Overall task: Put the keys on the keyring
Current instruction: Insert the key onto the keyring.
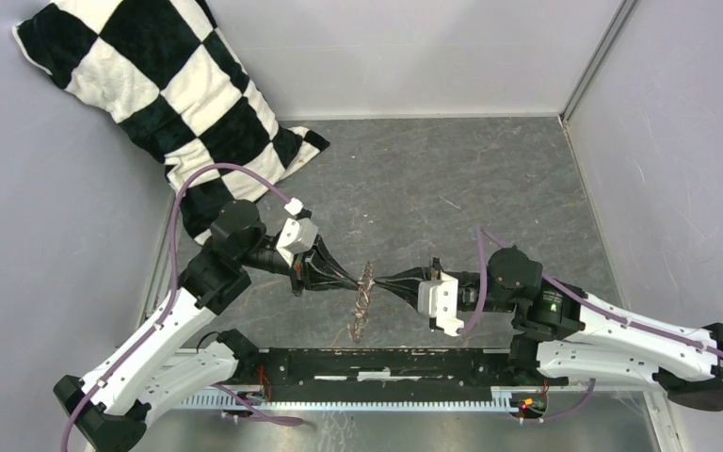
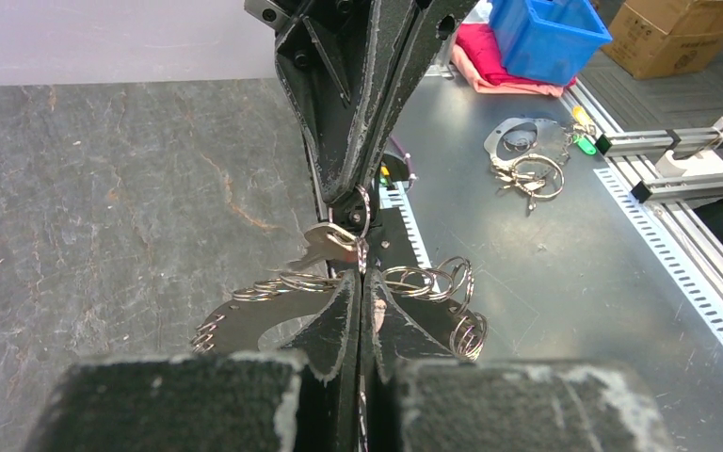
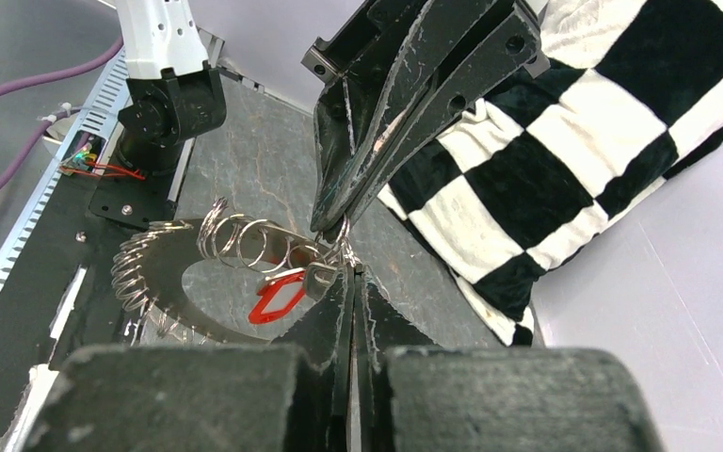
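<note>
The left gripper [image 1: 353, 281] and the right gripper [image 1: 383, 282] are meeting tip to tip over the middle of the table [image 1: 452, 169], a little toward 6 o'clock in the overhead view, and the keyring [image 1: 361, 306] is hanging between them, trailing down toward 6 o'clock. Both pairs of fingers are pressing fully together. In the left wrist view the keyring's hoop is reaching out to 9 and 3 o'clock from that gripper's own tips, while the right gripper, reaching in from 12 o'clock, is pinching a single ring. The key [image 2: 325, 245] is sitting just under that ring, between the two sets of tips and touching the ring. Whether it is already threaded on or only lying against the ring is not something I can tell. The red tag [image 3: 278, 295] is dangling at about 8 o'clock from the right gripper's tips, and the checked pillow [image 1: 169, 94] is lying well apart at 10 o'clock. Judging by looks, the key is going to handle as light, hard and slippery, likely to twist or pop out of a pinch, so the flat head is the place to be gripping it, leaving the hole free. The keyring's flat hoop is going to behave stiffly as a whole, keeping its shape, with the small rings loose around it, though each ring is stiff and springy. That is calling for a hold on one ring right beside its split end, with the rest left hanging.
</note>
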You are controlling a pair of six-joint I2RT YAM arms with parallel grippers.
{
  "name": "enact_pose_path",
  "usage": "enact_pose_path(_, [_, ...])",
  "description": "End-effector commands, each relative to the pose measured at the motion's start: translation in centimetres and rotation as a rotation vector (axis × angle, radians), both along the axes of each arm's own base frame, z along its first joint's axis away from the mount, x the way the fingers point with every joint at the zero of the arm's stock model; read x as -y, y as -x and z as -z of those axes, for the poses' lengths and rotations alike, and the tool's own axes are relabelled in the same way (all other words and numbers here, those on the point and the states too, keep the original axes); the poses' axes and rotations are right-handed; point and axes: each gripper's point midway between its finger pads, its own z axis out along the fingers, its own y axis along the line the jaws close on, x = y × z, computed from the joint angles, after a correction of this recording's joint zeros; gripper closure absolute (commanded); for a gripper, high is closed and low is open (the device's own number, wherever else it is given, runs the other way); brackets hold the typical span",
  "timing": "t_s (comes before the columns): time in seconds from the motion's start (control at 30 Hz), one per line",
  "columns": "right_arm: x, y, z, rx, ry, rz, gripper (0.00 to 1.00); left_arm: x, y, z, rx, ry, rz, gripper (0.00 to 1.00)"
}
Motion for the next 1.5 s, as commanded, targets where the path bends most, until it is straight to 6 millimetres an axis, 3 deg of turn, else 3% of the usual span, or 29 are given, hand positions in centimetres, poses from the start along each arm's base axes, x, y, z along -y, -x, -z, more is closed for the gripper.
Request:
enact_pose_path(0.0, [0.9,-0.3,-1.3,0.008,-0.037,0.038,1.0,-0.3,1.0,-2.7,0.079,0.068,0.051,0.98])
enact_pose_path(0.73, [0.3,0.0,0.6,-0.018,0.027,0.01,1.0,-0.3,1.0,-3.2,0.044,0.076,0.042,0.98])
enact_pose_path(1.03, [0.4,0.1,-0.7,-0.004,-0.014,0.006,1.0,-0.2,0.8,-3.1,0.041,0.075,0.034,0.98])
enact_pose_path(1.23, [0.3,0.3,-0.4,-0.004,-0.005,-0.007,1.0,-0.2,0.7,-3.3,0.041,0.078,0.024,0.98])
enact_pose_path(1.47, [0.6,-0.1,-0.6,0.003,-0.018,0.021,0.99,0.2,-1.0,-3.3,-0.014,0.066,-0.078,0.98])
